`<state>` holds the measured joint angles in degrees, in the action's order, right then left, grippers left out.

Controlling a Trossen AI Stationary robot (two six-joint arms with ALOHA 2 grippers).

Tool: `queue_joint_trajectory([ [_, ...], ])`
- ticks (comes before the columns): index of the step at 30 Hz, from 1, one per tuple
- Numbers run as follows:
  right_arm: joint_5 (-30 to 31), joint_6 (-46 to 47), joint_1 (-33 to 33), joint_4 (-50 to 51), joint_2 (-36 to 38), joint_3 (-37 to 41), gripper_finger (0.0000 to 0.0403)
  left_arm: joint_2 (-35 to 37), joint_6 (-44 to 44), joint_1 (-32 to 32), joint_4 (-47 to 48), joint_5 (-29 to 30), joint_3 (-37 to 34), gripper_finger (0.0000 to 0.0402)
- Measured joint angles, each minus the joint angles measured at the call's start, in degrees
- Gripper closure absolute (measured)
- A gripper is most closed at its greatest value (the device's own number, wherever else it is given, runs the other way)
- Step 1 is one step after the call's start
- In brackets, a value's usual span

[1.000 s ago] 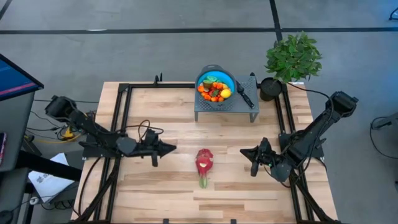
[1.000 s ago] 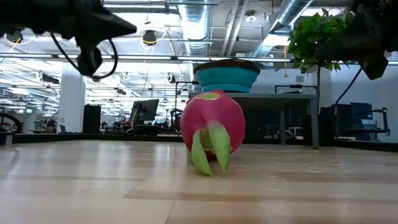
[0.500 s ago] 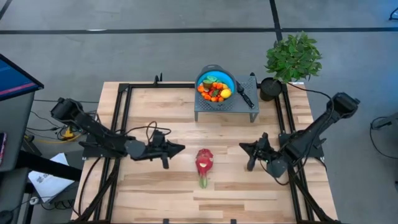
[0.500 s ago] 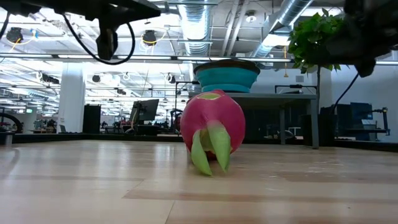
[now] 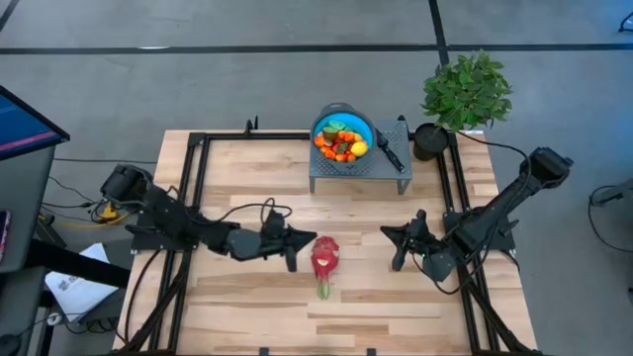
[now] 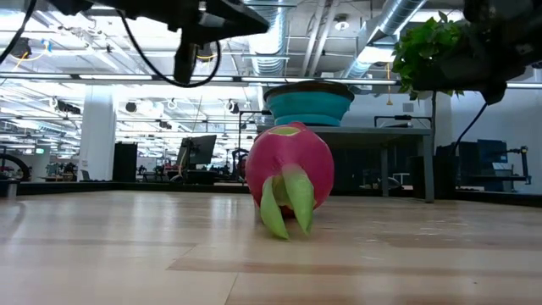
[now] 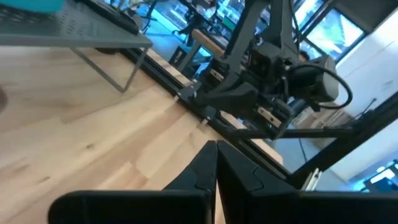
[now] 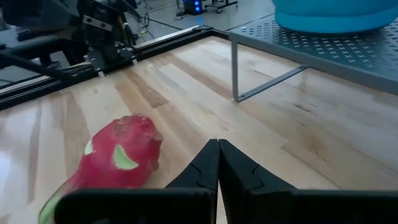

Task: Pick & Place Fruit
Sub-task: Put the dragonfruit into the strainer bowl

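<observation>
Dragon fruit (image 5: 322, 259) lies on bare wood at table's near-middle, pink-red, green tips pointing toward near edge, pale green patches on skin.

Left gripper (image 5: 305, 241) just beside fruit's left side, raised above tabletop, fingers pressed together, empty. Right gripper (image 5: 399, 247) well apart on other side, also closed, empty.

Step judged: approach for pick. Next move needs jaws opened, then descent over fruit.

Far: blue bowl (image 5: 362, 126) of small fruits (image 5: 340, 144) on grey stand (image 5: 391, 169).

We see the dragon fruit (image 5: 322, 259) lying mid-table, between the left gripper (image 5: 307, 240) just beside it and the right gripper (image 5: 389, 237) farther off. Behind it, small fruits (image 5: 341, 145) fill a bowl (image 5: 343, 120) on a raised rack (image 5: 388, 171).
</observation>
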<state>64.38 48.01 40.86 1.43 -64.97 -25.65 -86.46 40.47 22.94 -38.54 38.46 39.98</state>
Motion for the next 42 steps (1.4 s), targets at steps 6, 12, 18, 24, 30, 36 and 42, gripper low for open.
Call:
queue_joint_trajectory([
  [6, 0.02, 0.00, 1.95, -0.07, 0.00, 0.00, 0.0403, -6.32, 0.09, 2.36, 3.09, -0.31, 8.01, 0.0401],
  [12, -0.03, 0.00, 3.99, -0.13, 0.00, 0.00, 0.0403, -13.32, 0.29, 5.62, 11.43, 1.20, 21.28, 0.0401],
  [18, -0.03, 0.00, 4.45, 0.60, 0.00, 0.00, 0.0403, -21.09, 2.31, 7.70, 19.01, 2.09, 32.93, 0.0401],
  [24, -0.06, 0.00, 4.42, 1.68, 0.00, 0.00, 0.0403, -27.02, 15.19, 9.09, 26.61, 2.19, 37.83, 0.0401],
  [30, -1.58, 0.04, 4.50, 2.80, 0.00, 0.00, 0.0403, -29.12, 35.27, 10.15, 40.01, -4.74, 38.12, 0.0401],
  [36, -1.93, 2.88, 4.37, 6.70, 0.00, 0.00, 0.0403, -26.53, 48.27, 9.15, 58.20, -11.56, 38.11, 0.0401],
  [42, -1.92, 6.06, 4.35, 10.41, 0.02, 0.00, 0.0403, -26.12, 48.96, 5.74, 60.49, -13.66, 38.06, 0.0400],
])
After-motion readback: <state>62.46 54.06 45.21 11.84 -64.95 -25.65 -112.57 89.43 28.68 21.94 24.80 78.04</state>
